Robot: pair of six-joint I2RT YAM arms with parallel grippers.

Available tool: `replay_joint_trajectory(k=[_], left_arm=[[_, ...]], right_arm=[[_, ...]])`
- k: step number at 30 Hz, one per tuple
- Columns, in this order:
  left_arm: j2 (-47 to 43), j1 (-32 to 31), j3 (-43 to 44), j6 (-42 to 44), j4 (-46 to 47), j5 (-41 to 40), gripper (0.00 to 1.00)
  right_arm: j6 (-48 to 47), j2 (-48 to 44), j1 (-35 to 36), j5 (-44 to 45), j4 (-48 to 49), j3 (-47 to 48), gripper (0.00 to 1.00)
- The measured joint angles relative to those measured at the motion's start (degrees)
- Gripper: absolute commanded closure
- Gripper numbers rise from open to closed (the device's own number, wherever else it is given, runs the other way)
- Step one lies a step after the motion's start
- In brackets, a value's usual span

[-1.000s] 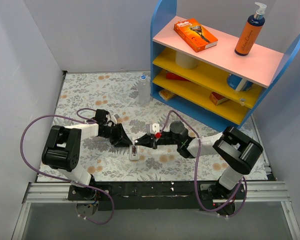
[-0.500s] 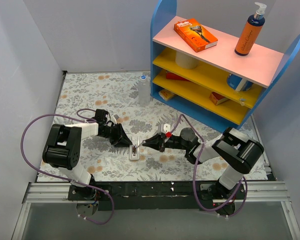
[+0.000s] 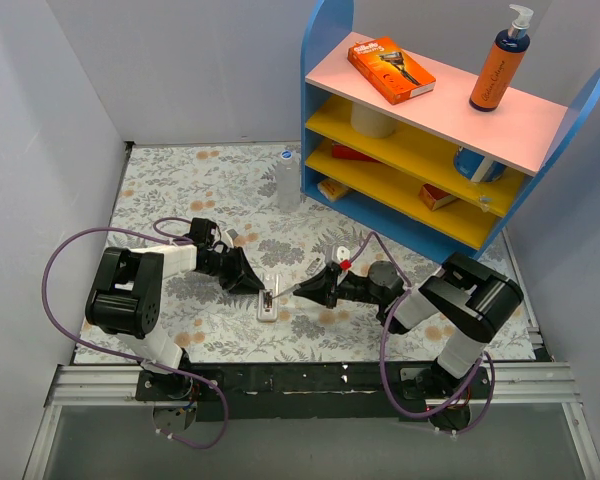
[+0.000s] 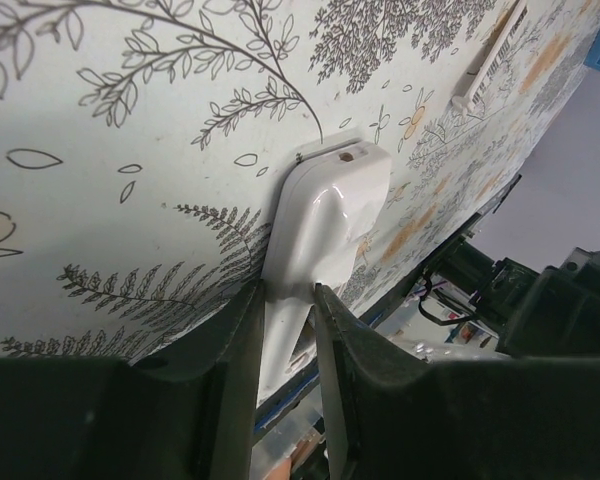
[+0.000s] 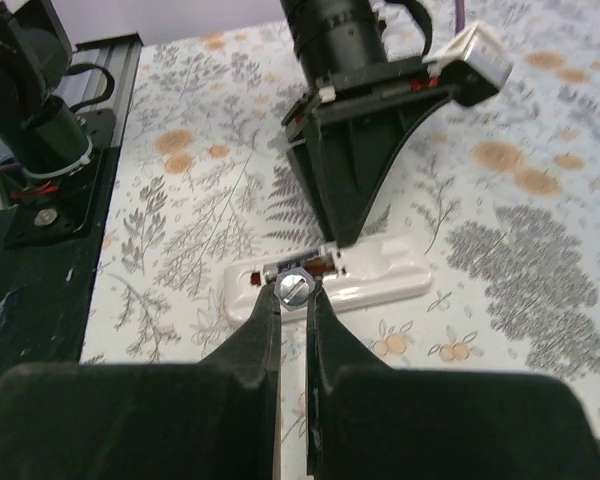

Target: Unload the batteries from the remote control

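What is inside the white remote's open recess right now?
The recess of the slim white plastic remote control shows a dark and orange-brown battery. The right gripper pinches a thin screwdriver-like tool, its tip at the recess. It and the left gripper cover the rest, hiding any second battery.

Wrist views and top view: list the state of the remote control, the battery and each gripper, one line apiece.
remote control: flat on the table, battery recess open, facing up.
battery: still in the recess, not gripped.
left gripper: shut on the remote control.
right gripper: shut on a thin screwdriver-like tool.
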Motion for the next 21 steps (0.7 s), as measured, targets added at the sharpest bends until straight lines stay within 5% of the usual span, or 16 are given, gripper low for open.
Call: replay_joint_trajectory(k=[21], left_arm=[[-0.02,0.02,0.0,-0.59,0.0,-0.04,0.7]], right_arm=[[5.44,3.58,-0.26,-2.23,-6.91,-1.55,0.99]])
